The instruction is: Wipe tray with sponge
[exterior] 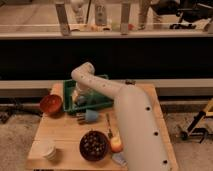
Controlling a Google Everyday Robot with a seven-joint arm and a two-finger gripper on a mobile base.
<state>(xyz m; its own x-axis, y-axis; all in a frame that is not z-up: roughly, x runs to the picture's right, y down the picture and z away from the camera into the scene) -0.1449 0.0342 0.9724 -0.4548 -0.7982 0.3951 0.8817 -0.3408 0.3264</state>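
A green tray (pixel 68 103) sits at the back left of the wooden table (pixel 60 132). My white arm (pixel 130 115) reaches from the lower right up and over into the tray. My gripper (pixel 80 96) is down inside the tray near its left middle. A pale blue-green thing (pixel 82 101) that may be the sponge lies under the gripper on the tray floor; I cannot tell whether the gripper holds it.
A red-brown bowl (pixel 51 104) stands left of the tray. A blue cup (pixel 88 116) lies in front of the tray. A dark bowl of food (pixel 94 145), a white cup (pixel 48 149), an orange fruit (pixel 116 144) and a utensil (pixel 108 125) sit near the front.
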